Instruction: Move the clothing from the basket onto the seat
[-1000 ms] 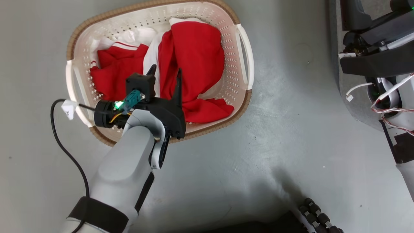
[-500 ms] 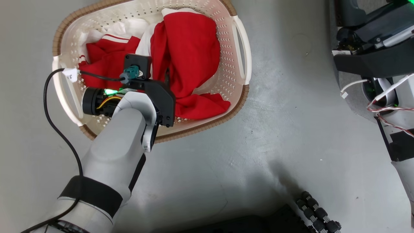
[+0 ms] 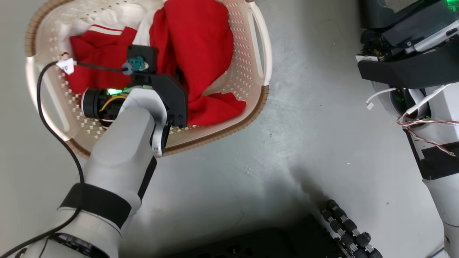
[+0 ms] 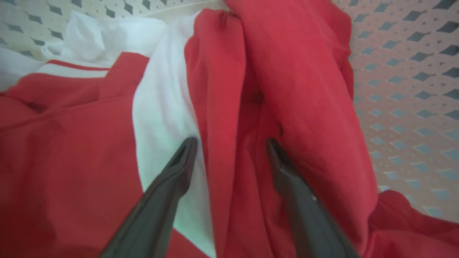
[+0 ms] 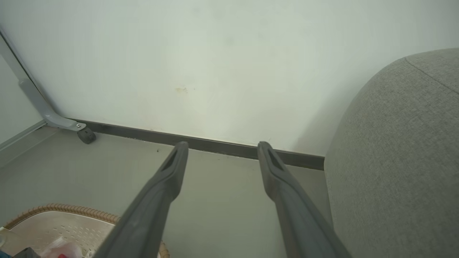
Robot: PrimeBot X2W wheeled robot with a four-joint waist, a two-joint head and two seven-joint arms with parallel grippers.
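Left gripper (image 4: 231,143): down inside the basket, 2 fingers spread wide and straddling a red fold. Nothing pinched!
Fingertips (image 4: 186,150): 1 rests on the white panel, the other sits against red cloth.
Clothing (image 3: 193,43): all in the basket, a red heap with white stripes and a white panel; the tallest red mound leans toward the basket's right wall.
Basket (image 3: 222,130): sits on the grey floor (image 3: 287,143), with the left forearm (image 3: 122,150) reaching in over its near rim.
Right gripper (image 5: 222,145): released, 2 fingers apart, holding nothing, aimed at floor and baseboard (image 5: 215,145).
Seat (image 5: 401,161): rounded grey edge at the right of the right wrist view, against the pale wall (image 5: 215,53).
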